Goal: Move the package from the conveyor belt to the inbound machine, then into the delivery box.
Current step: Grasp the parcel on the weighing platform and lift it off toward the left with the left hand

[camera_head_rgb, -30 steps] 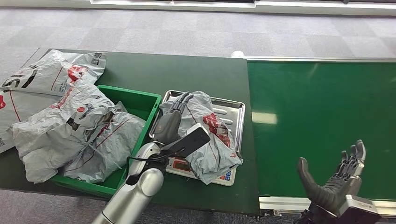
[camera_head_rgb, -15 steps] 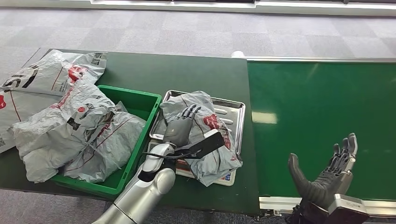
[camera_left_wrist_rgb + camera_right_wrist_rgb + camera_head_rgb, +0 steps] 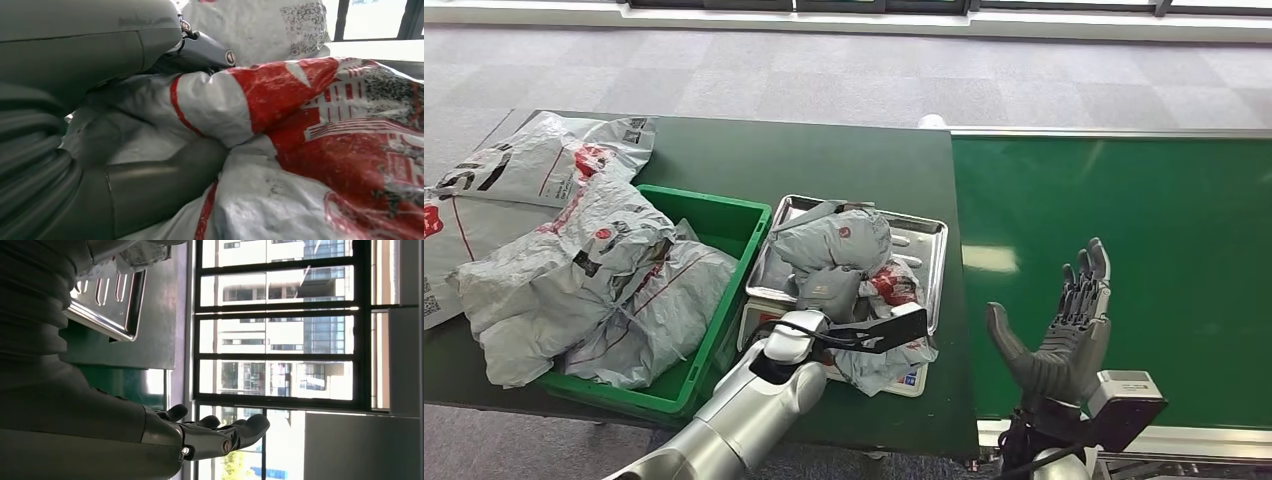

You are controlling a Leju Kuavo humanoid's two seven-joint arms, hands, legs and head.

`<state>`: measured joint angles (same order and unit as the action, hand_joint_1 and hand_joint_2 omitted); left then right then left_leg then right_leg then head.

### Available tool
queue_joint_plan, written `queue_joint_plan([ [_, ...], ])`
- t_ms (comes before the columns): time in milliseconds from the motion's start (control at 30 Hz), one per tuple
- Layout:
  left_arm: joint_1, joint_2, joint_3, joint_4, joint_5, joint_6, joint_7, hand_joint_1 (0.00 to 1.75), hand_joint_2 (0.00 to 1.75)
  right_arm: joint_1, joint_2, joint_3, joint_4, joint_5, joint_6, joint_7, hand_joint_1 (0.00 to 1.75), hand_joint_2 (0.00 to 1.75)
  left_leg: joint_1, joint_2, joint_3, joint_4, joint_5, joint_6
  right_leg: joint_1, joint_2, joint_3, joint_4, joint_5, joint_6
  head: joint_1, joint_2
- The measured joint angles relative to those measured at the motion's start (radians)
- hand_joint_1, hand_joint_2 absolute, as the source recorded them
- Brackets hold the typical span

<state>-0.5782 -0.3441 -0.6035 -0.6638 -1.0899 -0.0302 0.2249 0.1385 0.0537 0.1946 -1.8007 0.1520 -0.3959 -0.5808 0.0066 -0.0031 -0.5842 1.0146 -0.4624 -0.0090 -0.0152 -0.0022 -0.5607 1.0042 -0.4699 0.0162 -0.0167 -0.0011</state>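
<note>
While the left hand (image 3: 829, 292) grips the package (image 3: 844, 245) on the tray (image 3: 924, 240), the right hand (image 3: 1064, 335) stays spread.

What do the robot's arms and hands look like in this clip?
Both arms are smooth silver metal with rounded joints. The left hand is grey, with a black cable looping at its wrist beside a flat black wrist module. The right hand has a thick grey thumb, darker segmented fingers, a grey ribbed cover and a boxy grey wrist module.
</note>
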Motion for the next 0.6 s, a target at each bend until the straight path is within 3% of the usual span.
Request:
queue_joint_plan([
  [367,0.002,0.005,0.047,-0.038,0.039,-0.008,-0.054,1.75,1.75,-0.015,0.02,-0.017,0.021,0.008,-0.011,0.001,0.0,1.75,0.0,0.0,0.004,0.0,0.002,-0.002,0.0,0.001,-0.005,0.001,0.002,0.0,0.0,0.0],
  [467,0.028,0.019,0.082,-0.129,0.083,0.002,-0.081,1.75,1.75,-0.006,0.021,-0.026,0.021,0.015,-0.031,-0.001,0.0,1.75,0.0,0.0,0.001,0.0,0.003,-0.002,0.0,0.001,-0.008,0.001,0.002,0.0,0.0,0.0],
  [600,0.065,0.06,0.137,-0.346,0.139,0.024,-0.11,1.75,1.75,0.021,0.021,-0.038,0.02,0.024,-0.064,-0.005,0.0,1.75,0.0,0.0,-0.002,0.0,0.003,-0.002,0.0,0.001,-0.011,0.001,0.002,0.0,0.0,0.0],
])
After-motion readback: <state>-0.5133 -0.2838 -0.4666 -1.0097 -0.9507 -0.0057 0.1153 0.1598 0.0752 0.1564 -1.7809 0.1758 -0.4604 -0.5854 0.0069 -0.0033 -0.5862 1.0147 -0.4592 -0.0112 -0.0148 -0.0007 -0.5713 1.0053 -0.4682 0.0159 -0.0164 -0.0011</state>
